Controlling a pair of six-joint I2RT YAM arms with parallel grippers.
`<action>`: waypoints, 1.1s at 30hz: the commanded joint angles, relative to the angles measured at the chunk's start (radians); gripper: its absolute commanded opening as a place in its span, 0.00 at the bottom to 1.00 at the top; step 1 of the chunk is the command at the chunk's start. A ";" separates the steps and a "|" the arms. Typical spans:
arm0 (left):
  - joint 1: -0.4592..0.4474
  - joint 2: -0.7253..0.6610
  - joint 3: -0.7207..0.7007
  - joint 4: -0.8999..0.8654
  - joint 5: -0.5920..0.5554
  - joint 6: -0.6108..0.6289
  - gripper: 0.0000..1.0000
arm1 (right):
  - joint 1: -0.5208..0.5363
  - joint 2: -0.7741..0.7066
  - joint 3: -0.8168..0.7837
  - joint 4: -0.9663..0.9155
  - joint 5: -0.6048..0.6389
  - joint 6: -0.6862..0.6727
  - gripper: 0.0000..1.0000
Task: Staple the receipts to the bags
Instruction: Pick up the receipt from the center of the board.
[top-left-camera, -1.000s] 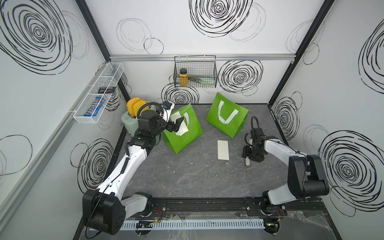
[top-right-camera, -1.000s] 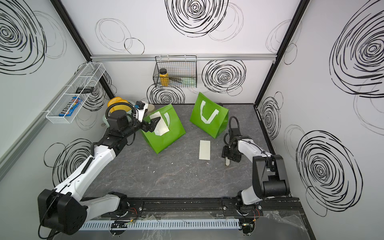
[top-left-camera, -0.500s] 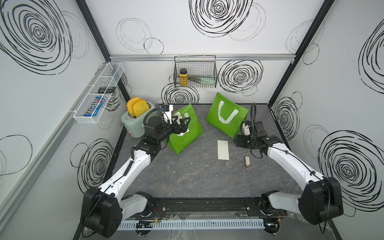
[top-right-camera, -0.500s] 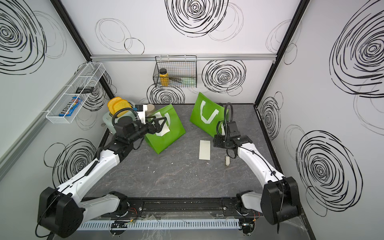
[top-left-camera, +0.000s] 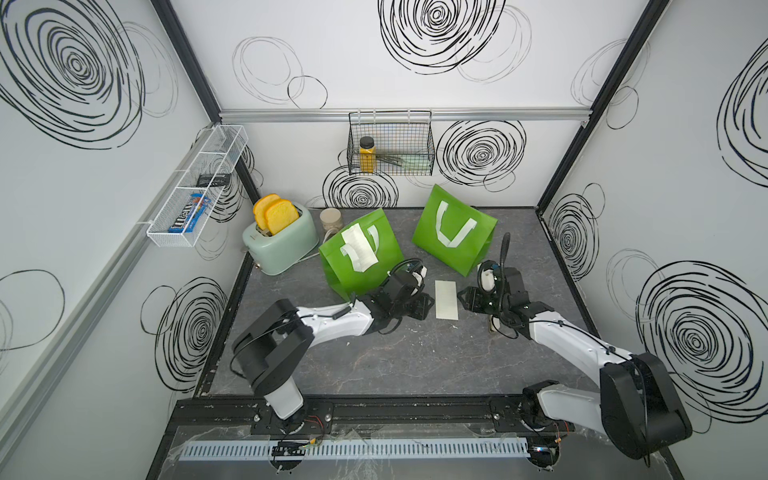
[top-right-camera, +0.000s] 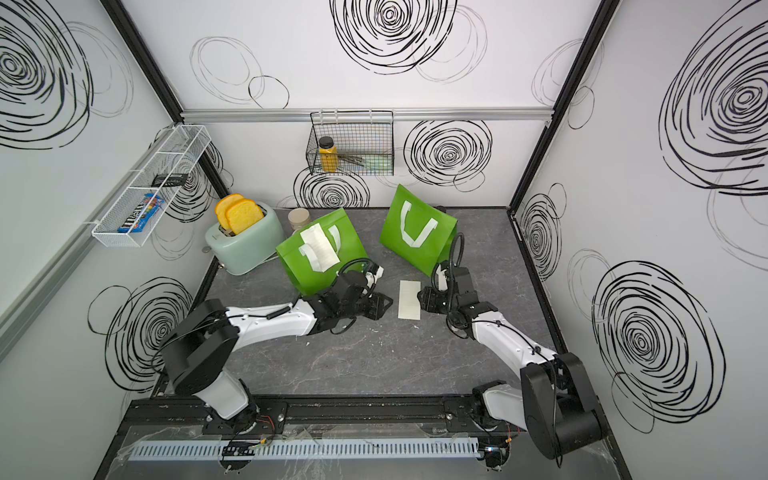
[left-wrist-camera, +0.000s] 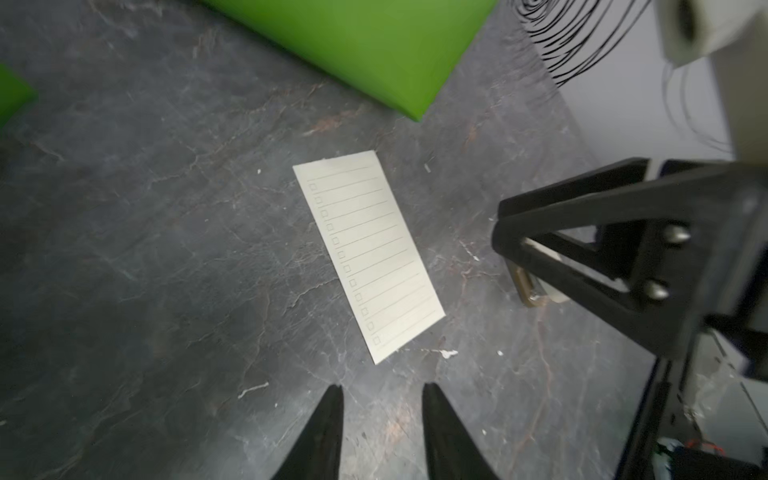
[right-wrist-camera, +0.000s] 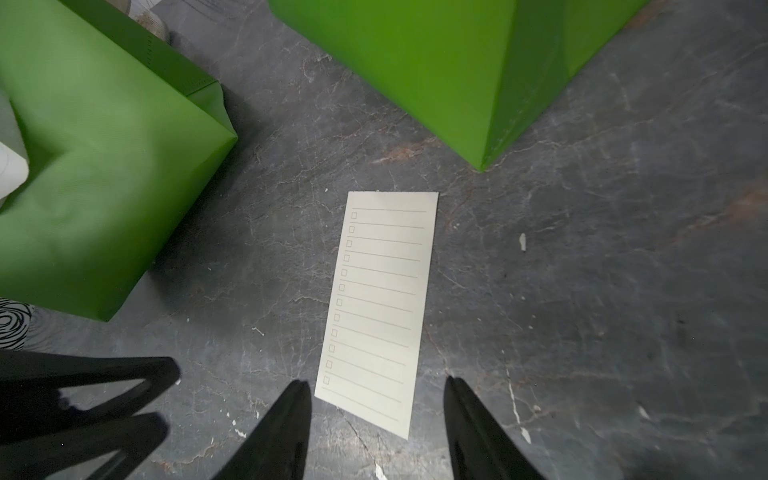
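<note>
Two green bags stand on the dark table in both top views. The left bag (top-left-camera: 345, 278) (top-right-camera: 303, 274) has one receipt (top-left-camera: 359, 247) (top-right-camera: 320, 247) lying across its face. The right bag (top-left-camera: 461, 255) (top-right-camera: 419, 253) shows only its white handle. A second receipt (top-left-camera: 446, 300) (left-wrist-camera: 368, 255) (right-wrist-camera: 380, 307) lies flat between the grippers. My left gripper (top-left-camera: 428, 307) (left-wrist-camera: 383, 388) hangs low just left of it, jaws narrowly apart and empty. My right gripper (top-left-camera: 460, 296) (right-wrist-camera: 377, 382) is open, and the slip lies just left of and below its fingertips.
A small pale object with a metal part (left-wrist-camera: 532, 286) lies under the right arm. A mint toaster (top-left-camera: 282, 243) with toast and a beige jar (top-left-camera: 331, 220) stand at the back left. A wire basket (top-left-camera: 390, 143) and a white rack (top-left-camera: 195, 195) hang on the walls.
My left arm has left the left bag and come down beside the loose receipt, its jaws narrower. My right gripper moved from the small pale object to the receipt's right edge.
</note>
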 joint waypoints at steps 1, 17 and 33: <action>0.011 0.075 0.101 0.050 0.008 -0.008 0.22 | -0.006 0.058 0.014 0.070 -0.027 0.024 0.53; 0.049 0.377 0.329 -0.029 0.060 0.018 0.12 | -0.008 0.284 0.056 0.164 -0.024 0.014 0.50; 0.030 0.373 0.233 0.012 0.100 -0.035 0.07 | -0.004 0.398 0.054 0.253 -0.197 0.117 0.48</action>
